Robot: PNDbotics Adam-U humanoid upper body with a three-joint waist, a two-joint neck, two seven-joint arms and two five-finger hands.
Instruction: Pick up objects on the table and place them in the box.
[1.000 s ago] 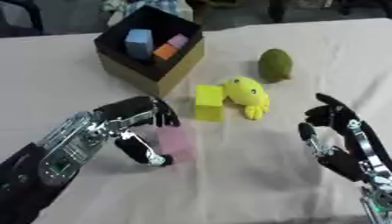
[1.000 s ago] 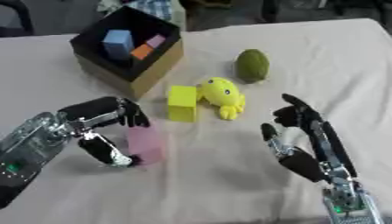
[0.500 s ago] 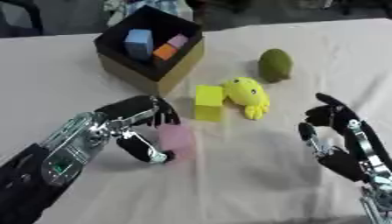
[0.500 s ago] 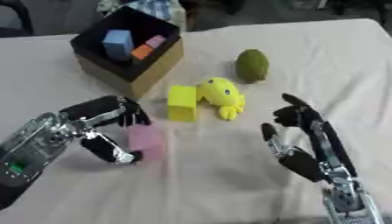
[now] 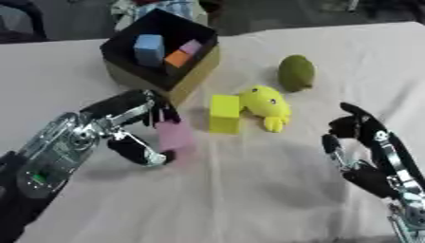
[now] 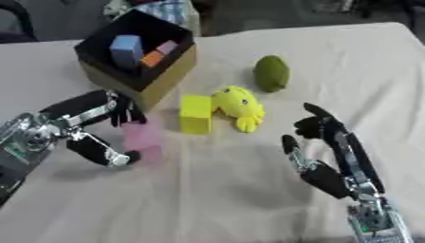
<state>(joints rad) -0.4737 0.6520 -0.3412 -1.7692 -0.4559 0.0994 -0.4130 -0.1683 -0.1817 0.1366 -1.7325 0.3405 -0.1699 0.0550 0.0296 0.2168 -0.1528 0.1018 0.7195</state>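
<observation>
One grasp: your left hand [image 5: 124, 128] has its fingers [image 5: 133, 102] curled round the pale pink block [image 5: 174, 135], near the black-lined box [image 5: 195, 78].
Right hand [image 5: 365, 152]: fingers apart, idle.

You get even, soft overhead light; faint shadows under hands; whole picture blurry, pink block [image 5: 174, 135] smeared.

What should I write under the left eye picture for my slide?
Robot's left hand holds a pink block near the black box; right hand waits open.
</observation>
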